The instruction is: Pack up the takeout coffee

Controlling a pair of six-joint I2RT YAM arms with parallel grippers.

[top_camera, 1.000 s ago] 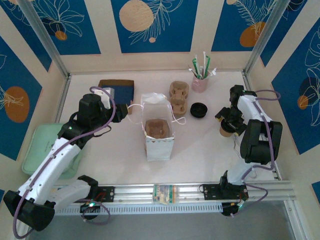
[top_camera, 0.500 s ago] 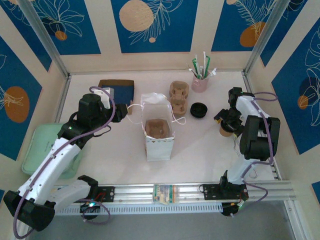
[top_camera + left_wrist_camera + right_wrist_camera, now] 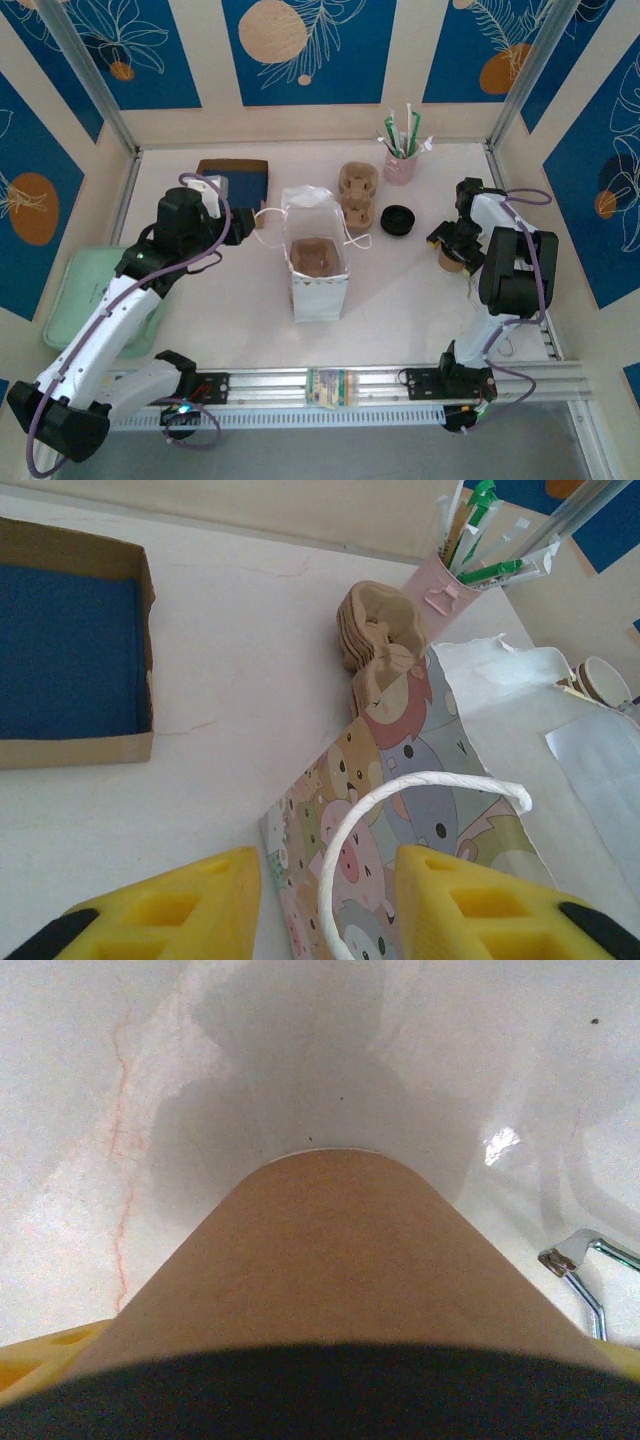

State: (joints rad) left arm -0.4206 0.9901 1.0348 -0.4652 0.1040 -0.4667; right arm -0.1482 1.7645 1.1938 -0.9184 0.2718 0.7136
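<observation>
Paper bag point(image 3: 318, 285) sits mid-table point(image 3: 400, 300), cup carrier point(image 3: 316, 256) inside it. Behind the bag, slightly right: stack of cup carriers point(image 3: 357, 193). Right of that stack: lids point(image 3: 398, 219); behind the lids, at the back edge: straw cup point(image 3: 400, 166). Cardboard tray point(image 3: 234, 180) is back left. Plastic tray point(image 3: 70, 300) lies off the table's left edge. Left end effector point(image 3: 325, 905) is left of the bag, bag handle point(image 3: 420, 780) between its fingers. Takeout coffee point(image 3: 330, 1260) stands far right, between the right end effector's point(image 3: 452, 248) fingers.
</observation>
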